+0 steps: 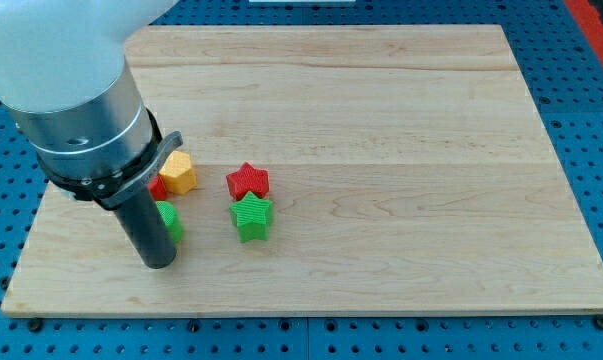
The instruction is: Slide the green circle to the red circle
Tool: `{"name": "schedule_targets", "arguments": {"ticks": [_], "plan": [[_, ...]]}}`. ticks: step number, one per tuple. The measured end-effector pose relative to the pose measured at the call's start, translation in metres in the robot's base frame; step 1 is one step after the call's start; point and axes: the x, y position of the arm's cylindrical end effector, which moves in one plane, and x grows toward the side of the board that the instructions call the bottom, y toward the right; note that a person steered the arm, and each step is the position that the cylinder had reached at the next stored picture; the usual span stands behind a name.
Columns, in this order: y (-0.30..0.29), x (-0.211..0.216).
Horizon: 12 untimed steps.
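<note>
This looks like a robotics lab or test bench. A pale wooden board (381, 120) lies on a blue perforated metal table (591, 60), the kind with rows of mounting holes, and a white-and-grey robot arm (76, 95) fills the frame's upper left.

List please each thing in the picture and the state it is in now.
my tip: on the board, touching the green circle's left side.
green circle: partly hidden behind the rod.
red circle: mostly hidden.
yellow block: flat, beside red circle.
red star: flat.
green star: flat, just below red star.
</note>
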Motion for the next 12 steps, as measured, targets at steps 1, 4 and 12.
{"name": "schedule_targets", "arguments": {"ticks": [1,4,12], "plan": [[0.000,0.000],[0.061,-0.014],[-0.077,-0.035]]}}
